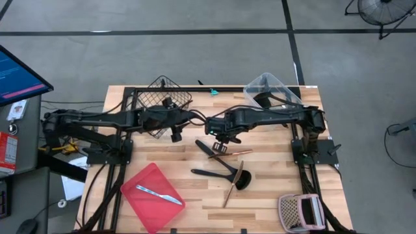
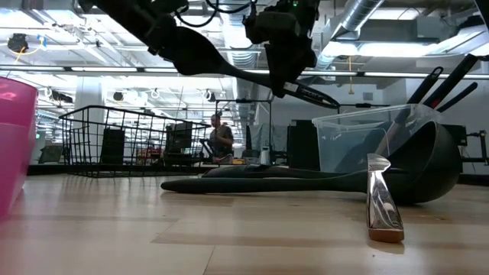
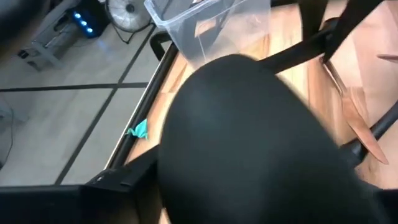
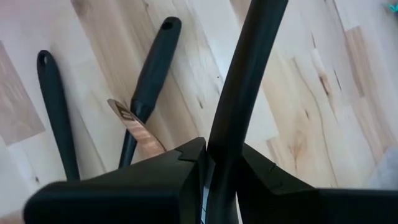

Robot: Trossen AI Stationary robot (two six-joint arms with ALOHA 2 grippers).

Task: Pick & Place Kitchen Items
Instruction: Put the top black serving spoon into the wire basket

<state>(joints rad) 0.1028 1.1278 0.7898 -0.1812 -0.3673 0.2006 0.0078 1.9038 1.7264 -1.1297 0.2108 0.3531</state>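
A long black utensil point(image 2: 237, 74) hangs in the air above the middle of the table, between my two grippers. My right gripper point(image 1: 220, 136) is shut on its handle. My left gripper point(image 1: 175, 135) is at the utensil's wide head, which fills the left wrist view point(image 3: 249, 143) and hides that gripper. On the table below lie a black spatula point(image 1: 208, 148), a black ladle point(image 1: 221, 173), a short copper piece point(image 1: 229, 151), and a copper-coloured utensil point(image 1: 233, 187) that rests across the ladle's bowl. My right gripper pinches the black utensil's handle point(image 4: 233, 124) between its two fingers, partway along its length. The fingers point(image 2: 286, 72) come from above, pointing down, and lie across the handle. The utensil is lifted clear of the table and tilted, its thin end point(image 2: 330, 101) lower.
A black wire basket point(image 1: 166, 104) stands at the far left. A clear bin point(image 1: 273, 91) with utensil handles sticking up stands at the far right. A red tray point(image 1: 146, 188) at the near left holds a silver knife point(image 1: 159, 194). A pink-and-white item point(image 1: 300, 211) lies at the near right corner.
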